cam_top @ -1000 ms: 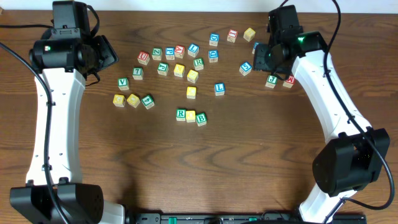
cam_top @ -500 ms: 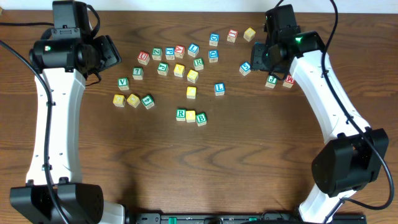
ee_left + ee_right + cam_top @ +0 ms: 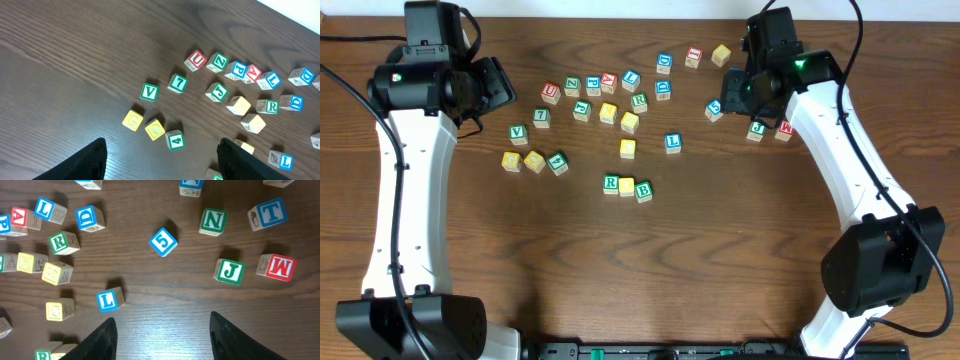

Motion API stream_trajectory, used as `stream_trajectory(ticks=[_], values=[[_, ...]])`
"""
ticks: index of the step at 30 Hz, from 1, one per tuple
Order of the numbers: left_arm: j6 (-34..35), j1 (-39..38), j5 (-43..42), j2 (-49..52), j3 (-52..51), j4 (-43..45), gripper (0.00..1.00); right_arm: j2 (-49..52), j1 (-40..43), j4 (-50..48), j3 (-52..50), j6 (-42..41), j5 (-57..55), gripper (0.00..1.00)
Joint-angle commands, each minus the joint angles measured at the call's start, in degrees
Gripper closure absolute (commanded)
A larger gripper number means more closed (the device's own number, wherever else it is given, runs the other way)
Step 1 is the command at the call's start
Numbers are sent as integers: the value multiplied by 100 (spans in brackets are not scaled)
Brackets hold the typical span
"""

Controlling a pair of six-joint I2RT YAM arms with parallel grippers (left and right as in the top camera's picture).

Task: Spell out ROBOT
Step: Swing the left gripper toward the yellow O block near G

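A short row stands at the table's middle: green R block [image 3: 611, 183], a yellow block [image 3: 627, 186] and green B block [image 3: 643, 191]. A yellow O block [image 3: 534, 161] lies at the left, and it also shows in the left wrist view [image 3: 155, 129]. A blue T block [image 3: 270, 212] lies far right, next to a green N [image 3: 213, 221]. My left gripper [image 3: 492, 86] is open and empty above the left cluster, also in the left wrist view [image 3: 162, 160]. My right gripper [image 3: 738, 88] is open and empty above the right cluster, also in the right wrist view [image 3: 162, 335].
Several loose letter blocks are scattered across the far half: blue 5 [image 3: 163, 241], green J [image 3: 230, 271], red M [image 3: 276, 266], blue L [image 3: 108, 300], a second green R [image 3: 63, 242], green V [image 3: 149, 92] and green 4 [image 3: 175, 140].
My right gripper has shifted slightly toward the table's middle. The left arm and the blocks have not moved.
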State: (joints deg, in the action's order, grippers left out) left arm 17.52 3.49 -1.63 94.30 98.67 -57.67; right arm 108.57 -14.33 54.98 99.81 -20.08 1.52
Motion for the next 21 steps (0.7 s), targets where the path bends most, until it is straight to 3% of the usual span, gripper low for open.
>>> stream_trajectory(ticks=[1, 6, 11, 15, 21], values=[[140, -9, -57, 114, -92, -59, 31, -160, -153, -15, 133, 85, 55, 46], [780, -96, -52, 444, -94, -245, 40, -160, -225, -98, 133, 85, 55, 46], [1097, -214, -24, 896, -96, -444, 40, -160, -221, -55, 133, 92, 44, 43], [1727, -232, 343, 1128, -96, -778, 40, -160, -223, -11, 133, 109, 11, 41], [1932, -374, 337, 1519, -96, -848, 40, -160, -223, -11, 133, 136, 13, 38]])
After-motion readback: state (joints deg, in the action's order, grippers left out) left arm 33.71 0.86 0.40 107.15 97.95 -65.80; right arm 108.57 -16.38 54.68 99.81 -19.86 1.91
